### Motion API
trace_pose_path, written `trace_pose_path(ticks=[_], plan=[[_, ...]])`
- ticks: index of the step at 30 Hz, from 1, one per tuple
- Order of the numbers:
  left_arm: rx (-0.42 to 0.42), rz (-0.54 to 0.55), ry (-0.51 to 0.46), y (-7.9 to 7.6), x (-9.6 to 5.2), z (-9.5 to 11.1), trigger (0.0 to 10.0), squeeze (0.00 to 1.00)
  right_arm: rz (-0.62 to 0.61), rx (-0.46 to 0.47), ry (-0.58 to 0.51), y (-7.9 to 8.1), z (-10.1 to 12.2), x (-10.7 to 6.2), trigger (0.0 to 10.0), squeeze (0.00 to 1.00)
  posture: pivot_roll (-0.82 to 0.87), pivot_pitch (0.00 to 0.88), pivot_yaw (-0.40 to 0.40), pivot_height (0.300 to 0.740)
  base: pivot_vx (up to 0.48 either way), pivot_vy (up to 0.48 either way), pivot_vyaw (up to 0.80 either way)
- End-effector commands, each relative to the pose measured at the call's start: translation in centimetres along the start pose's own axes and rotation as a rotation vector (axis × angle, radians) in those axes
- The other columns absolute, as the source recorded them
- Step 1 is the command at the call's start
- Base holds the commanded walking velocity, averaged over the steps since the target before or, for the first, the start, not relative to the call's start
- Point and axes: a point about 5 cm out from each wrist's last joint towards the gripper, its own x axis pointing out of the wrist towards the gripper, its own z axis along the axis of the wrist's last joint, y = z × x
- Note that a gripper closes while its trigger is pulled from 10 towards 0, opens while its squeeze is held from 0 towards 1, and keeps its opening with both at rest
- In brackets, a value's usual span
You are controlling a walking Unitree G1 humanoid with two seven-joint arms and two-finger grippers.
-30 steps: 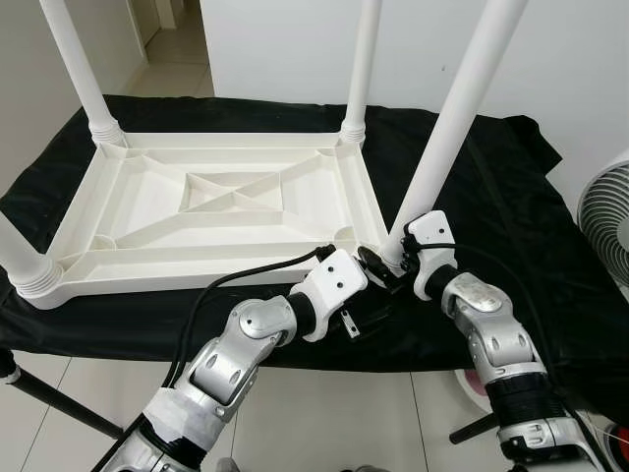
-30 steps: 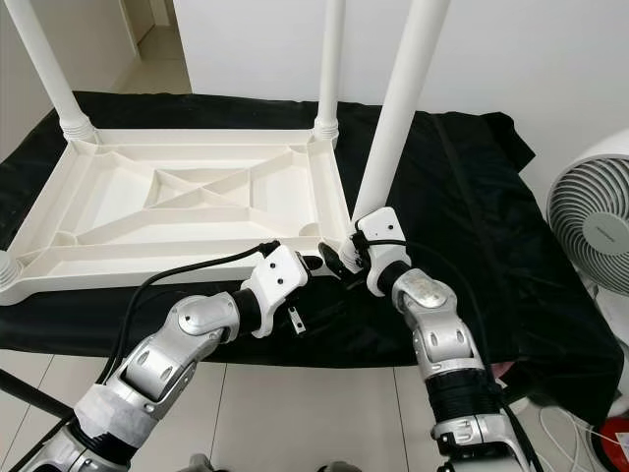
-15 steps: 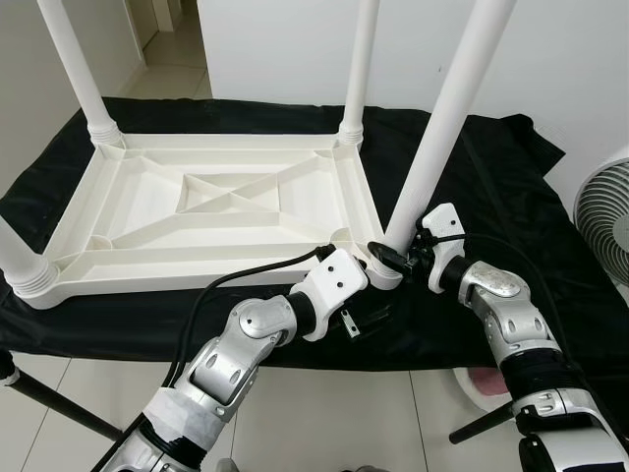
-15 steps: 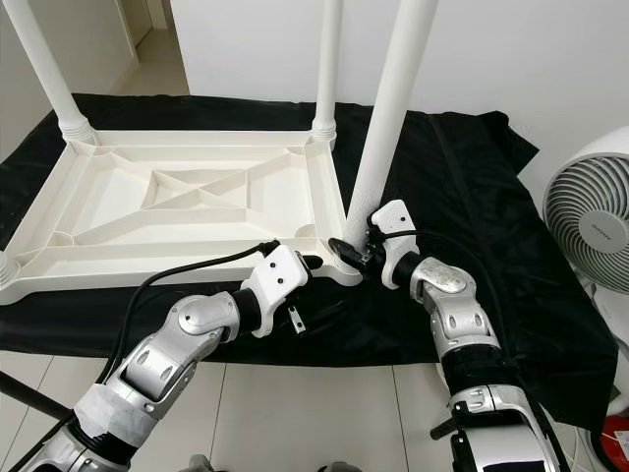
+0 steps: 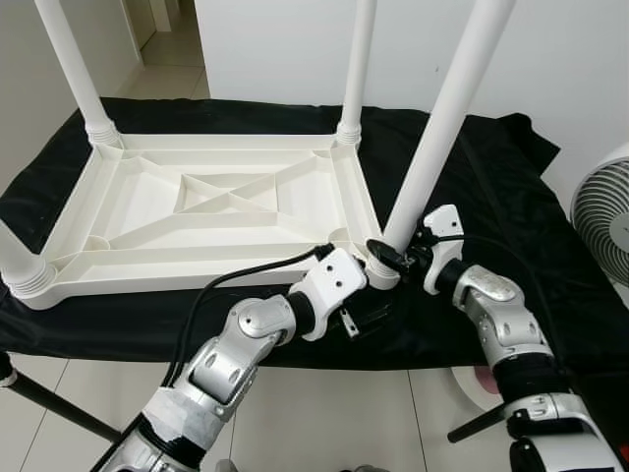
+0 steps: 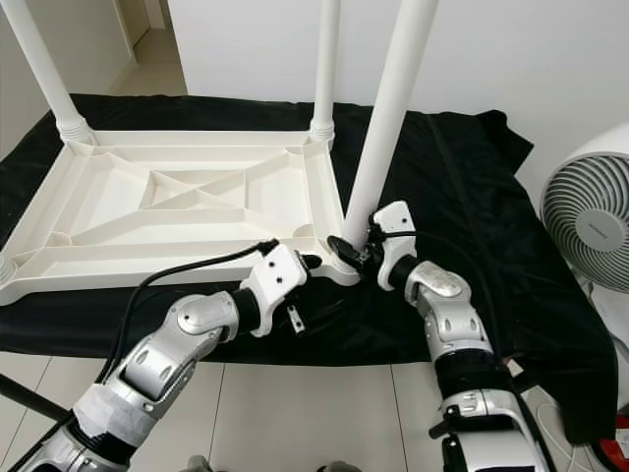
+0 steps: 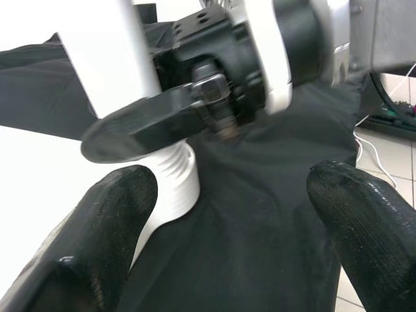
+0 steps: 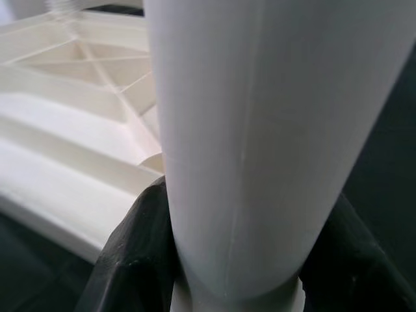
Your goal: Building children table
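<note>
Clamping the upright white leg [image 5: 444, 118] just above its corner socket, the right gripper [image 5: 391, 258] holds it; left gripper [image 7: 221, 214], fingers spread wide, hovers beside that socket.

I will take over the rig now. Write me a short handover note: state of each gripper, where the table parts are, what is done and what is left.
Right gripper: fingers closed around the base of the near-right leg, just above its threaded socket.
Left gripper: open, holding nothing, beside that same corner.
Table top: upside down on the black cloth.
Done: four legs stand in the corner sockets; all look upright.
Left: whether the near-right leg is fully seated cannot be told. Probably tighten it, then turn the table over.
</note>
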Motion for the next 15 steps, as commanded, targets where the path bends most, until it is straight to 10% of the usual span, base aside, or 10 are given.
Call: trace_pose_path(ticks=[1, 9, 15], plan=[[0.008, -0.015, 0.005, 0.0, 0.1, 0.1, 10.0, 0.0, -0.085, 0.035, 0.044, 0.1, -0.7, -0.1, 10.0, 0.0, -0.11, 0.055, 0.001, 0.74, 0.0, 0.0, 0.0], [0.005, -0.025, 0.005, -0.1, 0.2, 0.1, 10.0, 0.0, -0.562, 0.072, 0.044, 2.3, -1.0, -1.5, 10.0, 0.0, -0.13, 0.06, 0.006, 0.74, 0.0, 0.0, 0.0], [0.007, -0.026, 0.004, -0.1, 0.2, 0.2, 10.0, 0.0, -0.585, 0.111, 0.048, 4.5, -1.0, -1.4, 10.0, 0.0, -0.12, 0.06, 0.006, 0.74, 0.0, 0.0, 0.0]])
